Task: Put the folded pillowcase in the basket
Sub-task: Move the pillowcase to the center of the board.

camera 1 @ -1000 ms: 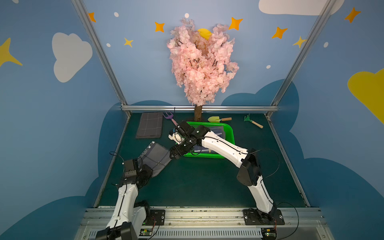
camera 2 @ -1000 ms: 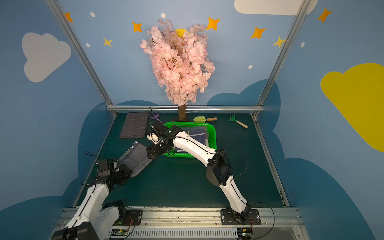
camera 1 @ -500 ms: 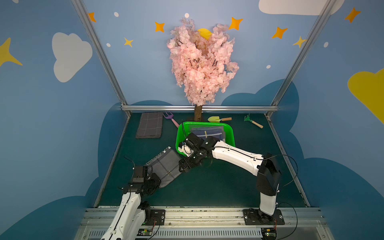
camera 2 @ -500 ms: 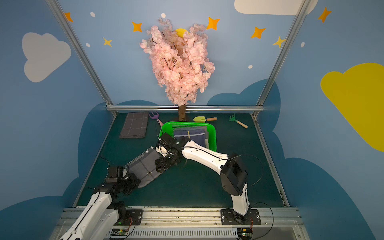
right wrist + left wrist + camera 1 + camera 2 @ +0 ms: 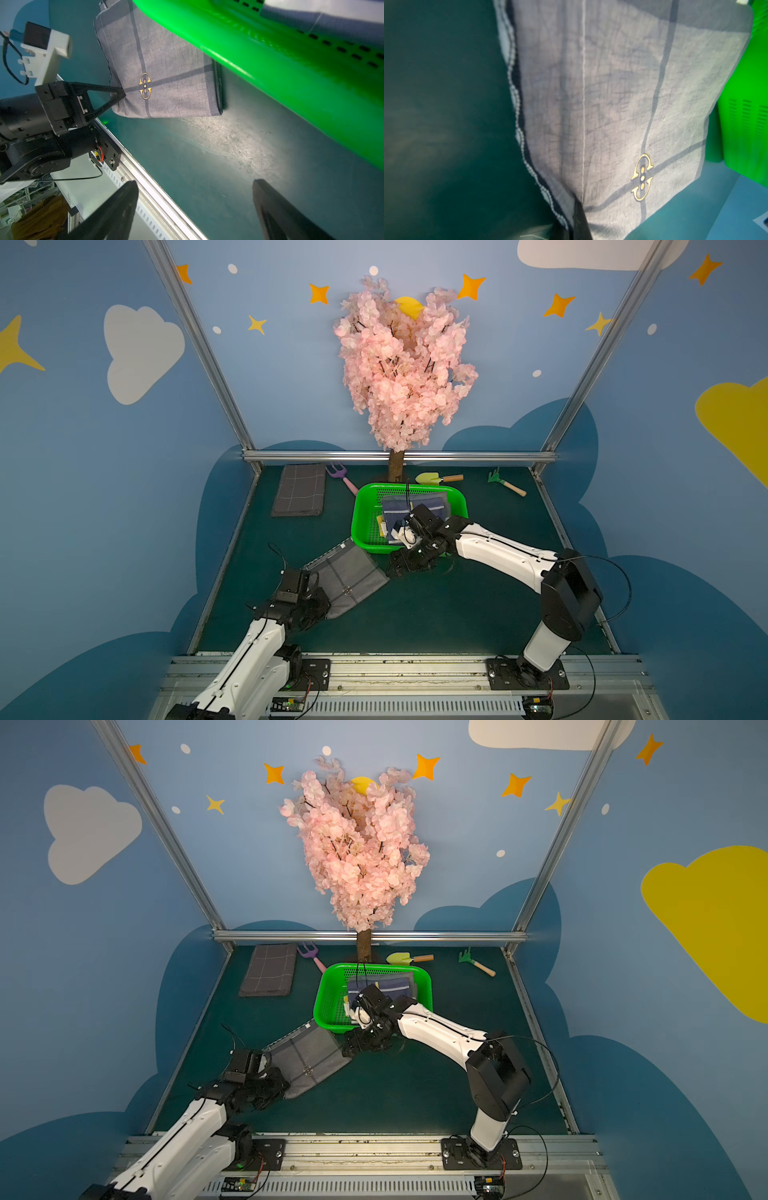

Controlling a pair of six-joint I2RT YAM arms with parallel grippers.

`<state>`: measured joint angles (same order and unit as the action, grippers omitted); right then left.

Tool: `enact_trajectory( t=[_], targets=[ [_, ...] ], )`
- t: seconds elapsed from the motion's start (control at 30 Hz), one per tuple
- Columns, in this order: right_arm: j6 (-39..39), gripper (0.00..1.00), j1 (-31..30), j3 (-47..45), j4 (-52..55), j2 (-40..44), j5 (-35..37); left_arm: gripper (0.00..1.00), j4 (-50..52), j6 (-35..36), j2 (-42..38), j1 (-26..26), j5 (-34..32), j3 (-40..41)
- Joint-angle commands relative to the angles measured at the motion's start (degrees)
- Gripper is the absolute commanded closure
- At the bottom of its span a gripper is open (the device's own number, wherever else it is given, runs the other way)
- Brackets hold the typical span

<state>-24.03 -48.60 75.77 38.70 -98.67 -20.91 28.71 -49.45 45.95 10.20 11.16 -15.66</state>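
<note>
Pillowcase [image 5: 349, 576] has come forward, beside the basket [image 5: 358, 522]; left gripper [image 5: 121, 93] clamps its edge; right gripper [image 5: 195, 199] spread, empty.

blocked: basket [image 5: 358, 526] wall, pillowcase [image 5: 351, 578] just beside | free: mat [image 5: 436, 614] ahead of right end effector [image 5: 194, 182]

The pillowcase [image 5: 349, 578] sits just before the basket [image 5: 360, 514], toward its left; cloths [image 5: 395, 510] inside it

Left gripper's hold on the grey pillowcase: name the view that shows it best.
The right wrist view: the left gripper is seen side-on, shut on the pillowcase edge. The left wrist view shows only a dark fingertip against cloth; both top views show it small, pinch hidden.
</note>
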Motion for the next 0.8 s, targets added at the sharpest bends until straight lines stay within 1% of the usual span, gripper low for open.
enact_trajectory(
  t=[0.0,0.23,0.37,0.5,0.6,0.77],
  targets=[
    [-0.12,0.09,0.48,-0.78,-0.99,1.65,-0.28,0.97,4.61,0.35,0.64,2.34,-1.94,-0.76],
    [-0.69,0.09,1.26,-1.71,-1.38,0.2,-0.25,0.97,8.82,-2.25,-2.36,8.37,-5.33,-1.0],
    [-1.31,0.09,0.67,-2.83,-2.61,-0.96,-0.06,0.97,11.17,-4.96,-5.06,12.39,-5.73,-0.69],
    [-2.24,0.1,-0.38,-4.07,-3.96,-2.09,0.08,0.97,12.12,-6.67,-6.39,14.85,-5.88,-0.77],
    [-2.98,0.1,-0.49,-5.22,-5.18,-2.31,0.25,0.97,11.34,-7.75,-5.0,17.82,-5.83,-1.35],
    [-3.83,0.1,-0.14,-6.7,-6.88,-2.9,-0.16,0.97,10.2,-9.66,-0.55,25.26,-9.37,-4.34]
  ],
)
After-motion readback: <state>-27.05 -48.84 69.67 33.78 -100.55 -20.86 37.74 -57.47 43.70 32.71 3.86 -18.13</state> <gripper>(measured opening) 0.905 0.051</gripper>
